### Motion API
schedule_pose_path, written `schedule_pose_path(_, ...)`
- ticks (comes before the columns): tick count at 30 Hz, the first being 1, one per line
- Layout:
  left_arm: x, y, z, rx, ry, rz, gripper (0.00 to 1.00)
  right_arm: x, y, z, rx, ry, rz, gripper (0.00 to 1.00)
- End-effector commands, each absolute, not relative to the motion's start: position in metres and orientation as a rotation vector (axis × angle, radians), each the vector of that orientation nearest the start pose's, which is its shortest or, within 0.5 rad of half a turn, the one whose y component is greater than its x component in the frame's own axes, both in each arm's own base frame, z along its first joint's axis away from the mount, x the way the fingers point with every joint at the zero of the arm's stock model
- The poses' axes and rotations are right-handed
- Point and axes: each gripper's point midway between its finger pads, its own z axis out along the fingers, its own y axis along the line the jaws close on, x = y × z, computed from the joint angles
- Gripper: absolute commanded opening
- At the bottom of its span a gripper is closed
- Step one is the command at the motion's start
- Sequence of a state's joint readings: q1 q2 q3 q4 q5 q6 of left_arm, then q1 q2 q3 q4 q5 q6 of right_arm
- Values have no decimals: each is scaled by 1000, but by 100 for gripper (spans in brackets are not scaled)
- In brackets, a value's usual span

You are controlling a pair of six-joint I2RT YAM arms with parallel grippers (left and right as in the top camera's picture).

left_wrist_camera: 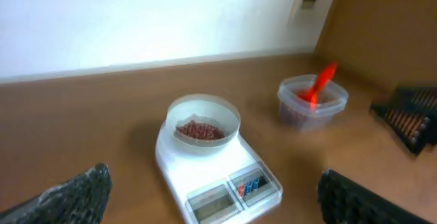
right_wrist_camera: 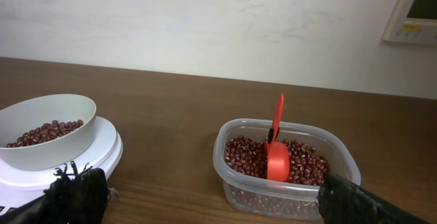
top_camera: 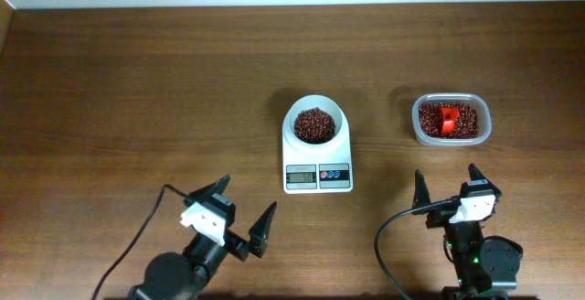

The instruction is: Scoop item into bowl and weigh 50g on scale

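A clear rounded-rectangular plastic container [right_wrist_camera: 273,198] with an orange-red plastic scoop [right_wrist_camera: 276,161] in it sat on the brown wood-grain surface [top_camera: 137,90].
The container stood toward the right rear of the surface. The scoop's cup rested inside it, and its flat handle leaned up above the rim. A plain white wall [right_wrist_camera: 171,19] ran behind the surface; a small white rectangular wall panel [right_wrist_camera: 413,12] with a dark display was mounted on it, at the upper right of the right wrist view.
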State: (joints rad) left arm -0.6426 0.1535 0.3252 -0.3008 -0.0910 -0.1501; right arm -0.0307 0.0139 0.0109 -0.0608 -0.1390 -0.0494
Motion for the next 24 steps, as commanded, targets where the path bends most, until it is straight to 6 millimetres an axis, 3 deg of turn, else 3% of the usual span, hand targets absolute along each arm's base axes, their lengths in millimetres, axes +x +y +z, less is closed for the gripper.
schedule_pose_path(1, 197, -124, 233, 302, 1526, -541, 99, 245, 17, 159, -121, 1632, 55, 99)
schedule_pose_path(7, 205, -126, 227, 239, 1362, -573, 99, 245, 17, 159, -121, 1632, 55, 99)
schedule_pose_path(12, 222, -100, 202, 136, 1472, -420, 99, 245, 17, 159, -121, 1632, 55, 99)
schedule_pose_path(15, 234, -74, 187, 65, 1530, -310, 99, 245, 17, 159, -121, 1632, 55, 99)
schedule_pose_path(17, 239, -54, 167, 17, 1609, -221, 99, 245, 17, 159, -121, 1632, 55, 99)
schedule_pose_path(21, 240, -51, 158, 249, 1626, -46, 99, 245, 17, 159, -121, 1632, 55, 99)
schedule_pose_path(24, 242, -43, 157, 236, 1630, -6, 99, 245, 17, 159, -121, 1632, 55, 99)
